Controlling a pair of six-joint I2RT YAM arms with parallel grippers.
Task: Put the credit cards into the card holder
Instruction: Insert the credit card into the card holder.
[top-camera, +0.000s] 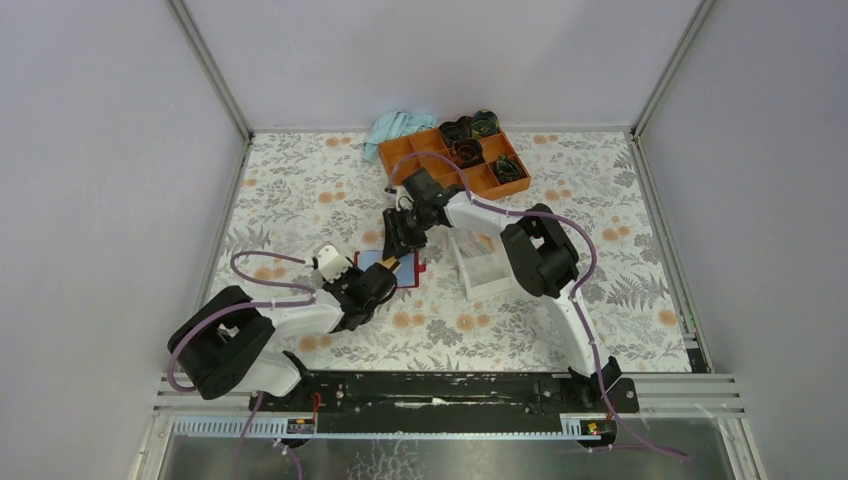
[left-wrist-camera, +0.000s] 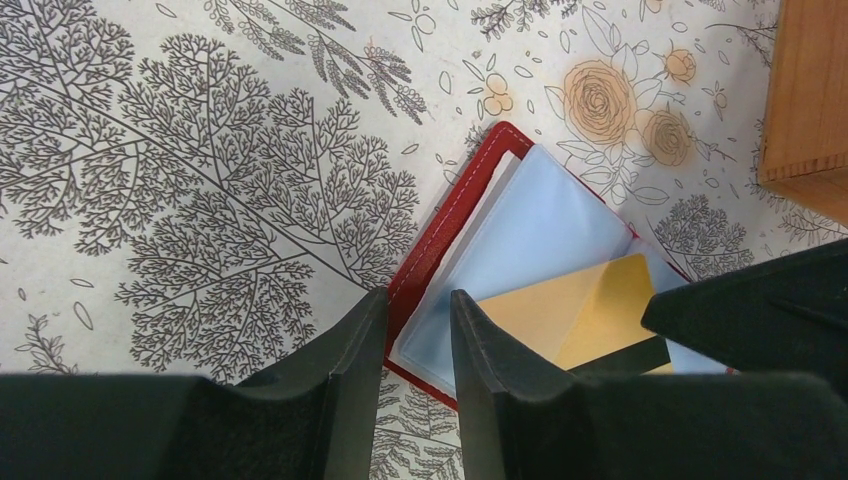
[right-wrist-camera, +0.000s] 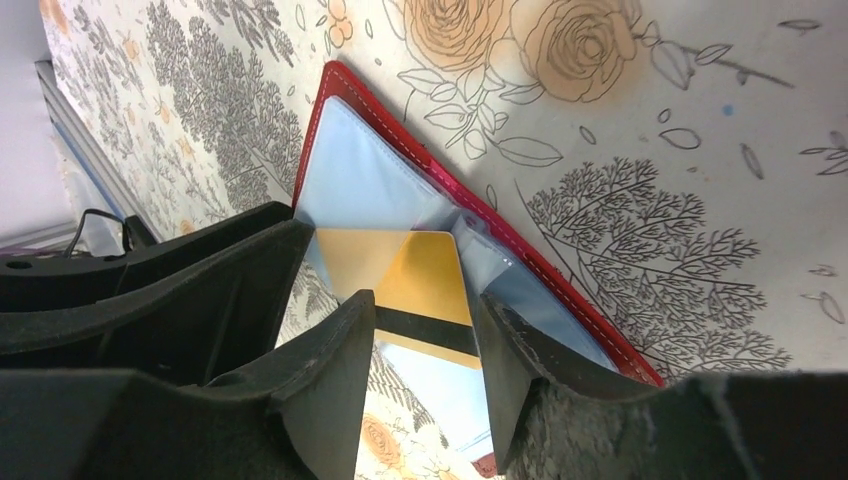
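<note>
The dark-red card holder (top-camera: 405, 270) lies open on the floral table, its pale blue clear pockets (left-wrist-camera: 540, 230) facing up. A tan-gold credit card (right-wrist-camera: 420, 270) with a black stripe sits partly inside a pocket, its striped end sticking out. My right gripper (right-wrist-camera: 422, 300) is open, a fingertip on each side of that end with small gaps. My left gripper (left-wrist-camera: 418, 305) stands partly open astride the holder's red edge (left-wrist-camera: 440, 230), clamping nothing I can see. In the top view both grippers, left (top-camera: 385, 266) and right (top-camera: 400, 240), meet over the holder.
A whitish clear box (top-camera: 485, 265) with more cards in it stands just right of the holder. An orange compartment tray (top-camera: 462, 155) with dark items sits at the back, with a light blue cloth (top-camera: 395, 127) beside it. Metal frame rails line the table's sides.
</note>
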